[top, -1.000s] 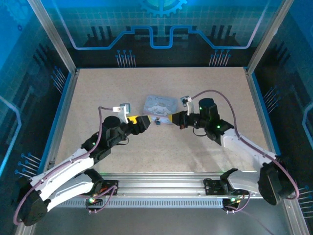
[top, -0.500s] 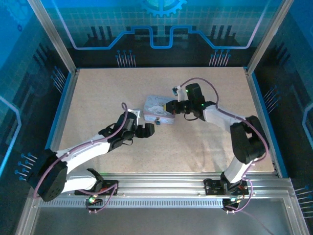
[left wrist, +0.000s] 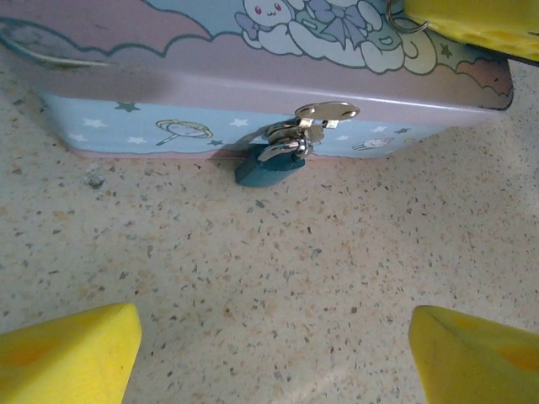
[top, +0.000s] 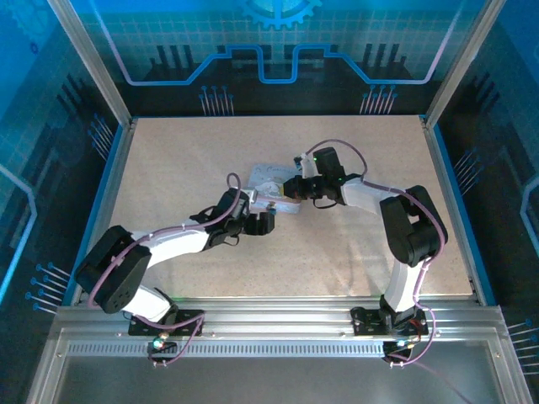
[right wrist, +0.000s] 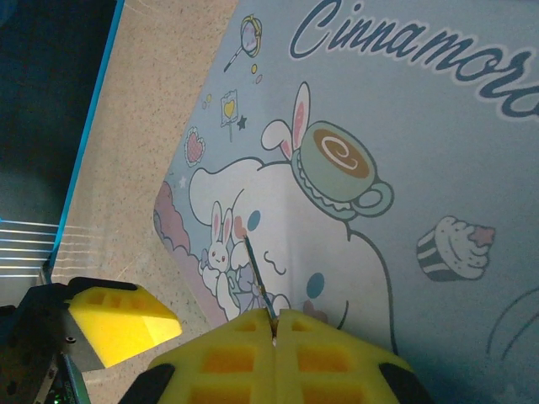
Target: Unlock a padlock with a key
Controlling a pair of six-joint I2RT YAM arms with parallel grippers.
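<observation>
Since the padlock must be steadied before any key goes in, the deciding relation is between it and the left gripper.

**Position of lock.** The padlock hangs from the silver hasp on the near wall of the tin, its body touching the table. In the left wrist view it lies at 12 o'clock from the jaws and apart from them. Its long axis runs from the shackle down toward the camera, tilted slightly to 7 o'clock.

**Left jaws.** They stand wide open and hold nothing. This arm is the nearer to the lock.

**Right jaws.** The right gripper is pressed closed on the key, a thin dark shank that points to 11 o'clock across the lid. The key sits above the tin, not at the lock. Its bit is too fine to make out.

**Change over the last second.**
- The left gripper stood at 9 o'clock of the lock and has swung round to its 8 o'clock, facing the wall squarely.
- The right gripper stood higher than the lock, at its 3 o'clock, and has moved down over the lid.
- The tin appears unmoved.
</observation>
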